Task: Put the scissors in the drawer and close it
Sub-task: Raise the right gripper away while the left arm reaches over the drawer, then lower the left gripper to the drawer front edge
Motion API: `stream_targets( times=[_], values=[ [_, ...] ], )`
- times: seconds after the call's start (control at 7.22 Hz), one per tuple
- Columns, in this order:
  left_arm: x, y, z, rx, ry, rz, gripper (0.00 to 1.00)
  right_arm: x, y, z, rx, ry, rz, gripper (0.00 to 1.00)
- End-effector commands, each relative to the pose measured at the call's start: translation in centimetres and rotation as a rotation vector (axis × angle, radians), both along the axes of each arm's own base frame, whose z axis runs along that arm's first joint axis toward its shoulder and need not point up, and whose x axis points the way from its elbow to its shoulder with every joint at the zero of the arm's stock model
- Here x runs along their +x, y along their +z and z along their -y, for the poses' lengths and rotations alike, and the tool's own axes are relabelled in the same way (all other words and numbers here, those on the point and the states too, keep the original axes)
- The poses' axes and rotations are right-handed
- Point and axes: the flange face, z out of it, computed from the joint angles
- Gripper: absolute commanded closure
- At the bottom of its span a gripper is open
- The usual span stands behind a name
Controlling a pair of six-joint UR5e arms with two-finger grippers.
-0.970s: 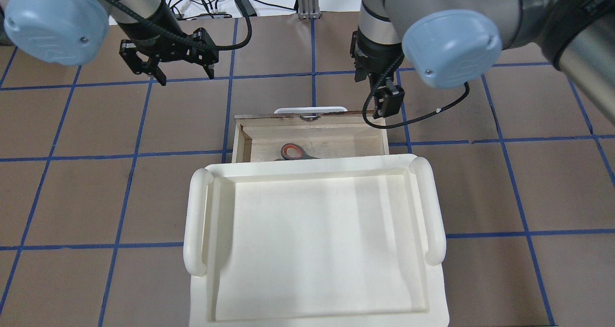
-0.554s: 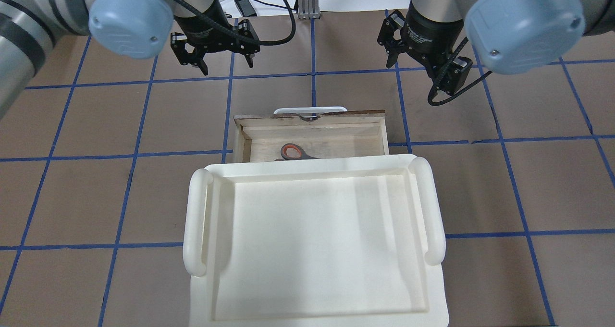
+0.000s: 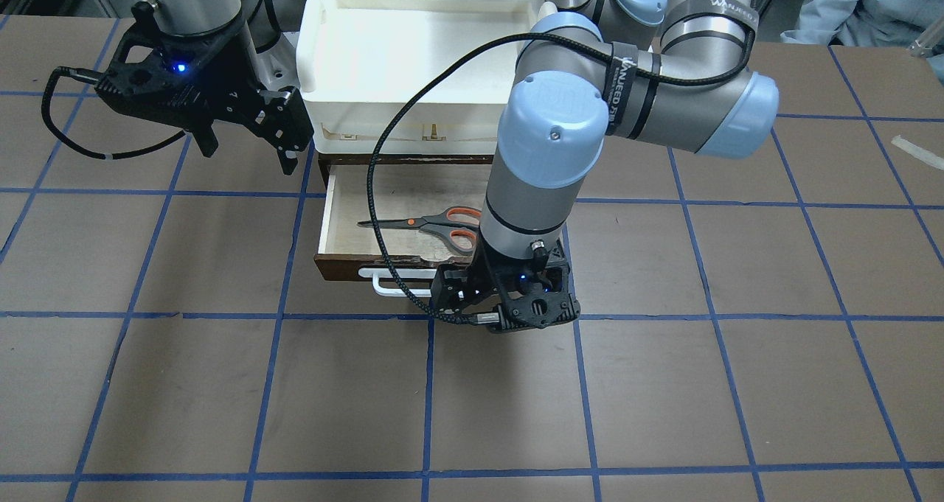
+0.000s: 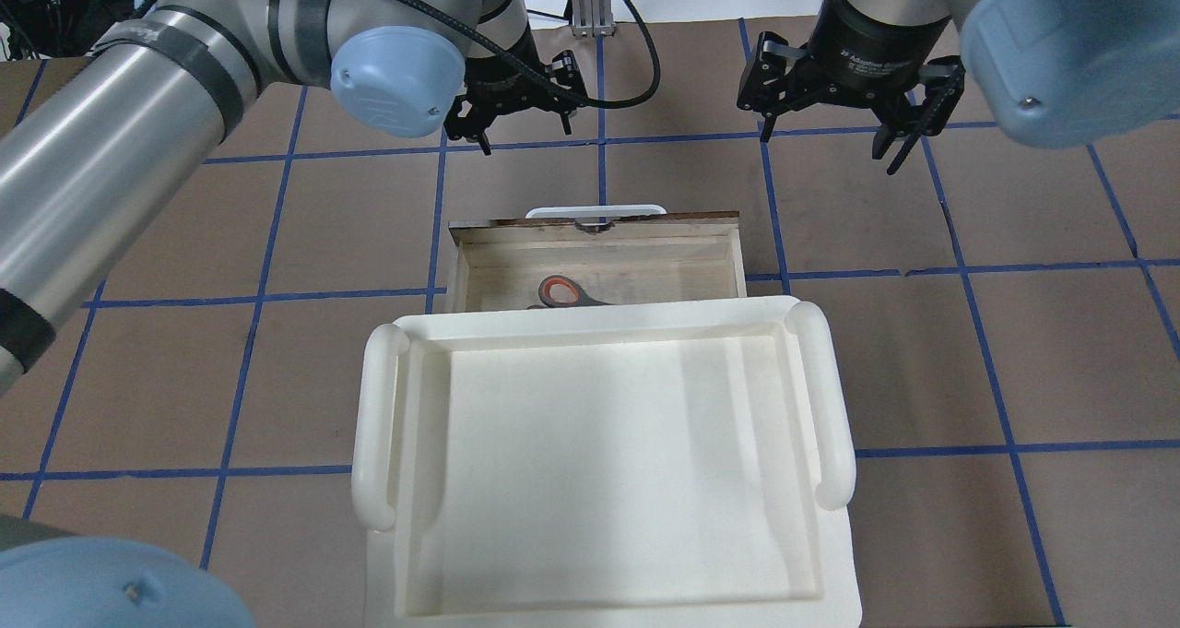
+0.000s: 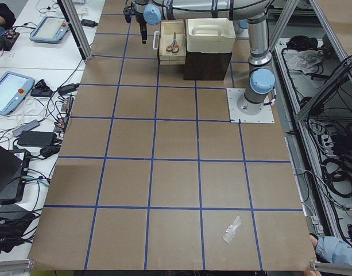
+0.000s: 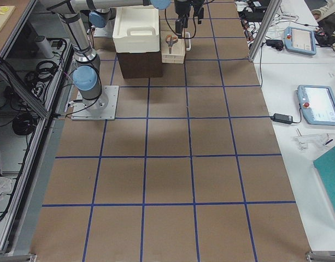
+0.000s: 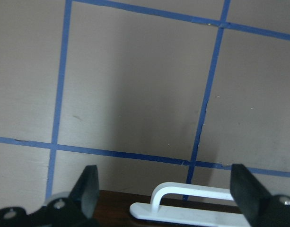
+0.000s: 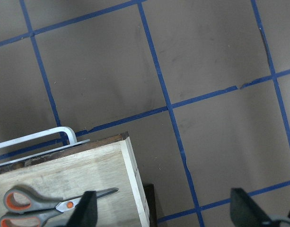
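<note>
Shows a big brown table top (image 5: 176, 184), cut into squares by blue tape lines (image 5: 176, 160). Carries one small scrap of clear tape (image 5: 232, 229) near one end. Has a long white bench (image 5: 32, 60) along one side, with blue-edged screens (image 5: 11, 91), a black box (image 5: 35, 138) and loose cables (image 5: 65, 89) on it. Has a second white bench (image 6: 276, 82) along the other side, with more screens (image 6: 319, 105). Stands among silver metal posts (image 5: 73, 29). Keeps black cable bundles (image 5: 336, 167) in the gap past the table's edge. Looks bright all over, with soft, pale shadows.
</note>
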Motion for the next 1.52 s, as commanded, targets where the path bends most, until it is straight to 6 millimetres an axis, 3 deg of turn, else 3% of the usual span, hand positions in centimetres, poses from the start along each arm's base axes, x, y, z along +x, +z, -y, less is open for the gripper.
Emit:
stream_targets(
  times=[0.0, 0.42, 1.39],
  values=[
    [-2.6, -2.5, 0.1, 0.013, -0.006, 0.003, 0.0, -2.5, 1.2, 0.1, -0.026, 0.158, -0.017, 0.0],
    [-5.1, -5.3, -0.3, 0.052, -0.025, 0.018, 0.0, -2.9, 1.5, 0.0, -0.031, 0.165, 0.005, 0.0],
    [-5.6, -9.4, -0.1, 0.141, -0.128, 0.04, 0.0, -2.5, 1.6, -0.5, -0.038, 0.191, 0.038, 0.0]
  ],
)
